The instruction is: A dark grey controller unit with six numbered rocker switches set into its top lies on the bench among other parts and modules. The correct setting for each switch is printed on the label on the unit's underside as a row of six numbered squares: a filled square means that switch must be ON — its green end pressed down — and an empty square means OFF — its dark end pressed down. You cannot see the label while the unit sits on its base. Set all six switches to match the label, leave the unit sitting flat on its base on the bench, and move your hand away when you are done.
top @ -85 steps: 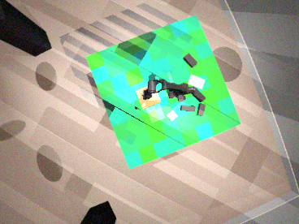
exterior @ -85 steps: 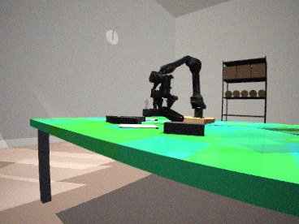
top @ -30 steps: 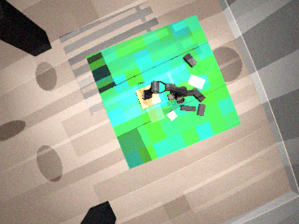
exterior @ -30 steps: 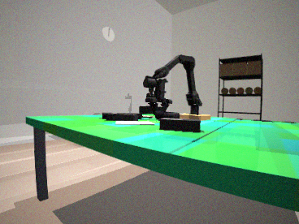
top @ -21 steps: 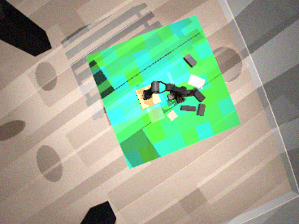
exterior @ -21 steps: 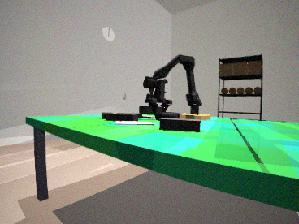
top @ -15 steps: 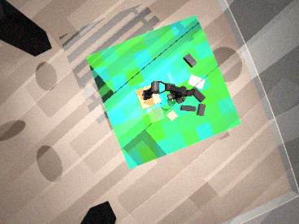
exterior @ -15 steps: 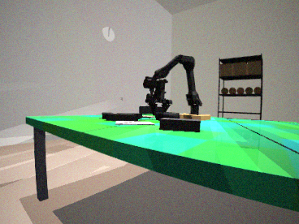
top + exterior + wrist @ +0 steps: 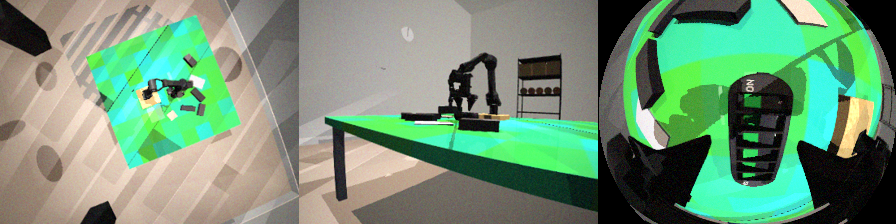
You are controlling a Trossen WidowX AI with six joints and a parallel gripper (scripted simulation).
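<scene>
The dark grey controller unit (image 9: 766,84) has its switch side up in the wrist view, with the ON lettering at its far end. Green shows on the left side of several rockers; the third from the ON end is mostly dark and hard to read. Its underside label is hidden. My gripper (image 9: 755,143) (image 9: 464,109) is open, with one finger on each side of the unit and visible gaps between. In the top view the arm covers the unit. Whether its base is fully flat is hard to tell.
Dark modules (image 9: 197,96) (image 9: 478,124) (image 9: 649,72) lie around, several to the left and far side in the wrist view. A white piece (image 9: 197,81) (image 9: 433,122) and a cream piece (image 9: 172,115) (image 9: 804,12) lie nearby. The arm stands on a wooden board (image 9: 154,102) (image 9: 860,125).
</scene>
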